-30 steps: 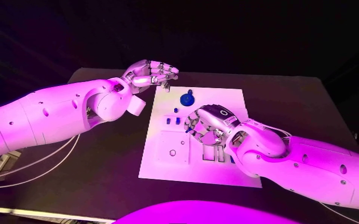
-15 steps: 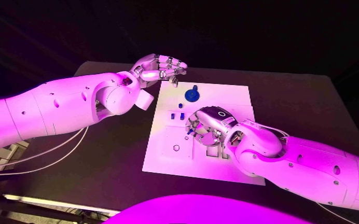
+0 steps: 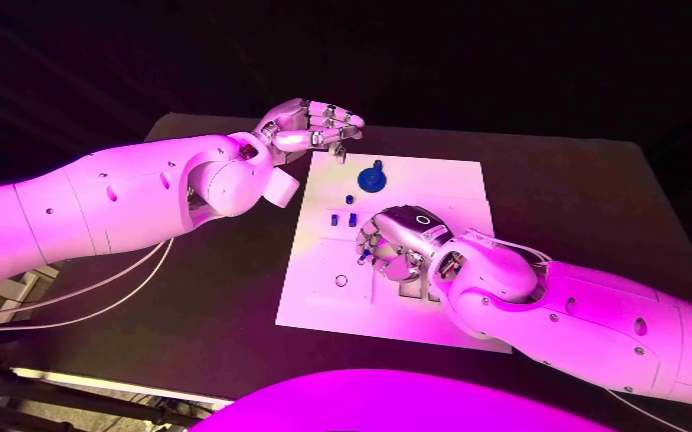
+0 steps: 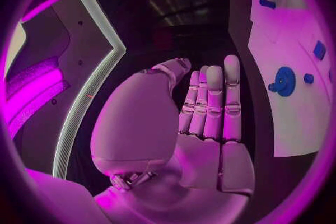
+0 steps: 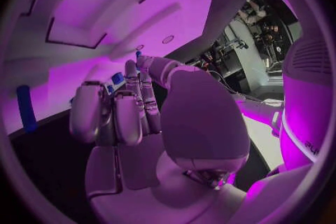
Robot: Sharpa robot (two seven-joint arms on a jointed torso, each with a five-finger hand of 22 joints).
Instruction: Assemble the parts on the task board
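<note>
1. Board (image 3: 433, 182) — white plate in the middle of the black table (image 3: 606, 192), long side running away from the robot.
2. Round blue part (image 3: 371, 179) — at the far end of the board, with a small knob at its far edge; also seen in the left wrist view (image 4: 283, 80).
3. Small blue parts (image 3: 342, 218) — a short row near the board's left edge, just beside the right hand.
4. Ring mark (image 3: 340, 280) — on the near left area of the board.
5. Left hand (image 3: 310, 132) — raised over the table's far edge, just off the board's far left corner; fingers curled in toward the thumb. The left wrist view (image 4: 203, 117) shows them side by side with nothing in them.
6. Right hand (image 3: 397, 242) — low over the board's middle, fingers bent down toward the surface. The right wrist view (image 5: 133, 112) shows a small blue piece (image 5: 117, 78) at the fingertips — whether it is held, cannot tell.
</note>
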